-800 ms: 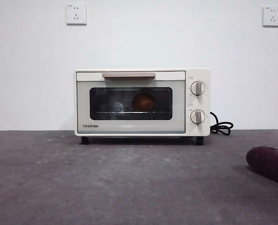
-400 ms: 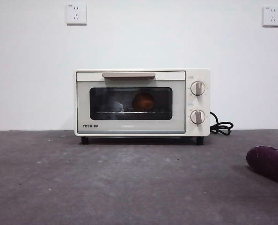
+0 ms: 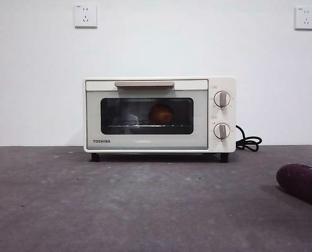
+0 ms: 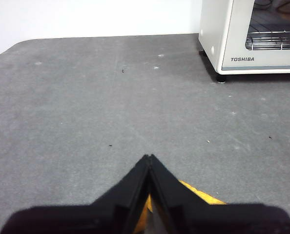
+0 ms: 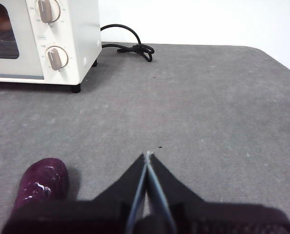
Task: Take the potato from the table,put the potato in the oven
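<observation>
The cream-white oven stands at the back of the table with its door closed. Through the dark window the orange-brown potato rests on the wire rack inside. Neither arm shows in the front view. My left gripper hovers shut over the table, with something yellow and something orange by its fingers, off to the side of the oven's corner by the Toshiba label. My right gripper is shut too, over the table on the side of the oven that carries the knobs. Both hold nothing.
A dark purple oblong vegetable lies on the table at the right; it also shows close beside my right gripper as a purple vegetable. The black cord coils behind the oven's right side. Two wall sockets sit high on the white wall.
</observation>
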